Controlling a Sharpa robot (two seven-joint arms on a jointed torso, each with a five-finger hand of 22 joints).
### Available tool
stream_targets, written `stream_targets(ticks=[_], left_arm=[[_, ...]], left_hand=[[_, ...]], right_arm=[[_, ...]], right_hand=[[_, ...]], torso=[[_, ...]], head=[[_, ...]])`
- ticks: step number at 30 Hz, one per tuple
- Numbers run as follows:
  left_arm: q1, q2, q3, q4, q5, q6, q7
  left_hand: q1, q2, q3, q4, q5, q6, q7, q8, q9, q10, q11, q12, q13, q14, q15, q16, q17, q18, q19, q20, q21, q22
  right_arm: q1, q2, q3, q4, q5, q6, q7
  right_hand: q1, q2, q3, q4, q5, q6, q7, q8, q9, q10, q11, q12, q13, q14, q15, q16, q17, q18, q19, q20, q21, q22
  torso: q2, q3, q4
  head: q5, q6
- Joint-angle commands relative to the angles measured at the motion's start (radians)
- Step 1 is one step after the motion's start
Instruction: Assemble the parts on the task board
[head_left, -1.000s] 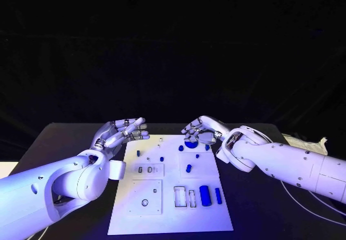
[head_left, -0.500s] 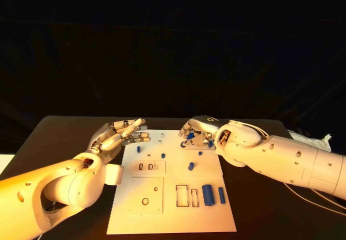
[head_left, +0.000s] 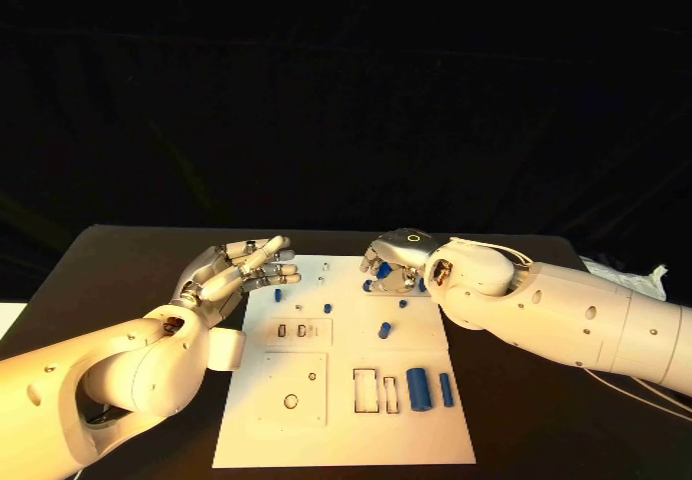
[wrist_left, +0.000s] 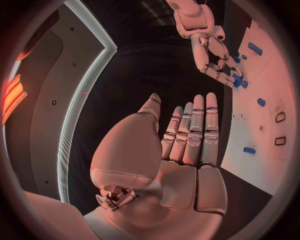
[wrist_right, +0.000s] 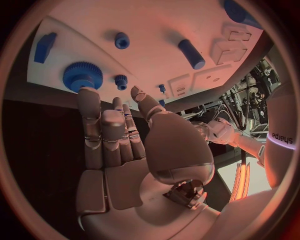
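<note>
Parts (head_left: 421, 388) lie loose on the task board (head_left: 346, 440); right hand (head_left: 389, 262), fingers released, reaches the 12 o'clock gear (wrist_right: 82, 75), needing a grasp; left hand (head_left: 238, 270) hovers, fingers released.

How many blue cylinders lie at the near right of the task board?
2: a thick blue cylinder beside the rectangular slots, and a thin blue cylinder right of it. None seem hidden there.
</note>
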Motion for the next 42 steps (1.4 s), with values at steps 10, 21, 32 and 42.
stream_targets(ticks=[10,21,32,42], left_arm=[[0.003,-0.006,0.001,0.012,0.008,0.016,-0.005],[0.005,-0.006,0.003,0.016,0.012,0.004,-0.015],[0.005,-0.007,0.004,0.016,0.016,0.002,-0.023],[0.006,-0.006,0.004,0.009,0.021,-0.001,-0.031]], left_hand=[[-0.003,0.010,0.001,-0.007,-0.003,0.009,0.001,-0.008,-0.002,0.001,0.002,-0.007,-0.001,-0.004,0.007,-0.005,0.001,0.010,0.005,0.003,-0.004,-0.001],[0.000,0.016,0.003,-0.011,-0.002,0.008,0.003,-0.012,-0.002,-0.001,0.004,-0.013,-0.001,-0.003,0.008,-0.010,0.003,0.010,0.006,0.003,-0.007,-0.004],[0.003,0.018,0.003,-0.015,-0.002,0.008,0.005,-0.015,-0.002,-0.001,0.005,-0.016,-0.001,-0.002,0.008,-0.013,0.005,0.010,0.006,0.004,-0.008,-0.005],[0.006,0.019,0.003,-0.019,-0.002,0.006,0.007,-0.018,-0.002,-0.002,0.006,-0.020,-0.001,-0.002,0.009,-0.016,0.006,0.010,0.007,0.004,-0.009,-0.006]], right_arm=[[0.002,0.015,0.001,-0.023,-0.065,0.059,-0.037],[0.002,0.033,0.000,-0.054,-0.046,0.078,-0.015],[0.002,0.037,0.000,-0.048,-0.030,0.079,-0.005],[0.002,0.032,0.000,-0.039,-0.027,0.068,-0.004]], right_hand=[[0.004,0.002,0.027,0.006,-0.012,0.001,-0.011,-0.003,0.001,-0.015,0.002,-0.004,0.000,0.024,0.001,0.034,0.029,-0.011,-0.006,0.005,0.035,0.034],[0.004,0.008,0.057,0.016,-0.022,0.007,-0.010,-0.002,0.002,-0.012,0.003,-0.003,0.000,0.025,0.001,0.075,0.073,-0.017,-0.005,0.008,0.077,0.085],[-0.003,0.011,0.087,0.035,-0.027,0.025,-0.011,0.001,0.004,0.006,-0.001,-0.002,0.000,0.030,0.001,0.123,0.124,-0.023,0.004,0.008,0.126,0.145],[-0.007,0.005,0.096,0.043,-0.032,0.030,-0.010,0.000,0.004,0.012,-0.001,-0.002,0.000,0.030,0.000,0.134,0.134,-0.025,0.004,0.007,0.138,0.158]], torso=[[0.016,-0.0007,0.0025],[0.026,-0.0024,0.0079],[0.032,-0.0039,0.0079],[0.038,-0.0061,0.0118]], head=[[-0.002,0.012],[-0.007,0.018],[-0.006,0.015],[-0.011,0.013]])
